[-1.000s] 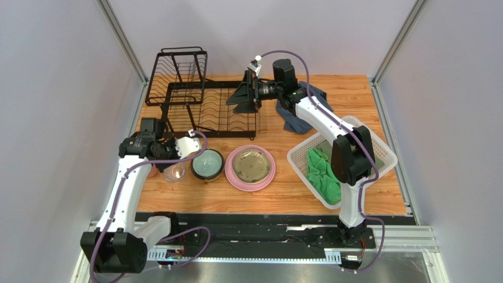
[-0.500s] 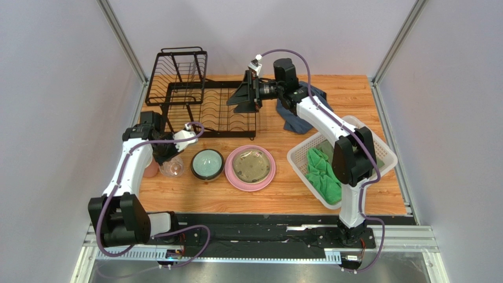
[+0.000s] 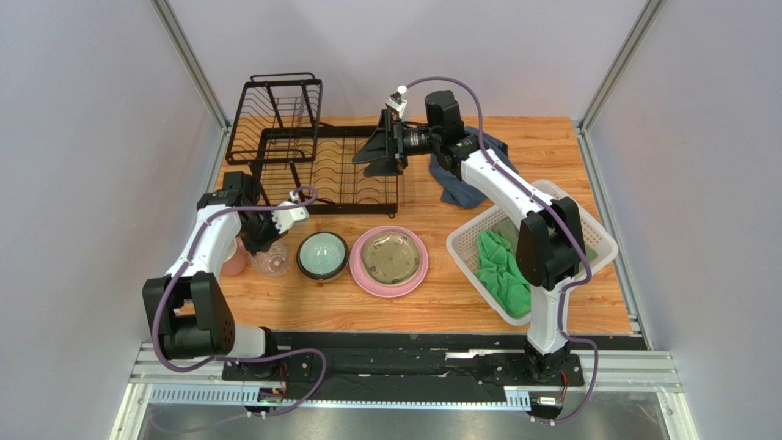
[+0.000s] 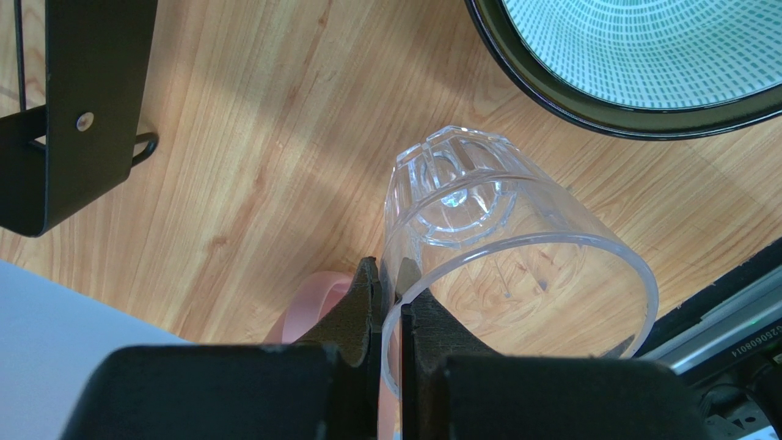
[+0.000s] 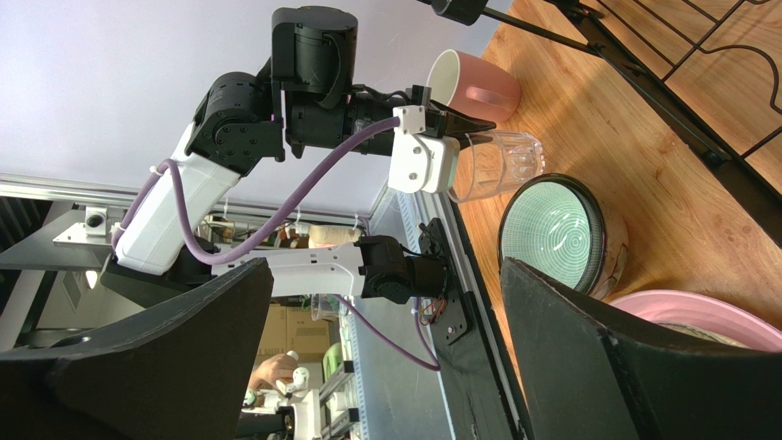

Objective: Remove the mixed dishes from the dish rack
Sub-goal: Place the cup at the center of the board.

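Left arm has moved down toward the table. Left gripper pinches the clear glass tumbler by its rim wall. Tumbler's long axis runs away from the claw, base toward the table, between pink mug and teal bowl. Right gripper gapes wide, empty, at the dish rack's right end.

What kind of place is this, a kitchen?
Probably a robot test booth, not a kitchen: two arms bolted to a wooden table, bare grey walls around, and a dish rack as prop.
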### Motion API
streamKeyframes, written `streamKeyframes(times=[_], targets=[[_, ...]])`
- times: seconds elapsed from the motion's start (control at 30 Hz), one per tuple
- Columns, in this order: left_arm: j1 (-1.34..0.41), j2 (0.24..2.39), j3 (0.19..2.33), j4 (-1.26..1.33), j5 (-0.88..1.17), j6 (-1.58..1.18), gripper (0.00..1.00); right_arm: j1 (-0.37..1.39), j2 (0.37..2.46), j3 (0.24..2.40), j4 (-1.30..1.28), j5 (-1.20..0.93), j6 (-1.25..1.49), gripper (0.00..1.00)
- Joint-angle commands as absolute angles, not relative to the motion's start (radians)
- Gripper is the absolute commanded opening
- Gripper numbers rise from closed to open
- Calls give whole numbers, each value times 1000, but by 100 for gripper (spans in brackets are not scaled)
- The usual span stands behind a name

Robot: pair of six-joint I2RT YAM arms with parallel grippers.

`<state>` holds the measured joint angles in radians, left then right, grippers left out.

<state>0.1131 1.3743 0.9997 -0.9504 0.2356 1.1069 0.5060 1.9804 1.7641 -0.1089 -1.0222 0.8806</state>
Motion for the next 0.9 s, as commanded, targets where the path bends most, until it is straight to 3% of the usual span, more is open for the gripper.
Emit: streamKeyframes(times=[0.0, 0.87], targets=[[121, 1385, 1025, -930, 275, 1112, 0, 508, 1937, 1759, -98, -1015, 857, 98], [120, 1422, 1026, -899, 255, 1100, 14, 506, 1937, 1759, -107, -1008, 848, 98]])
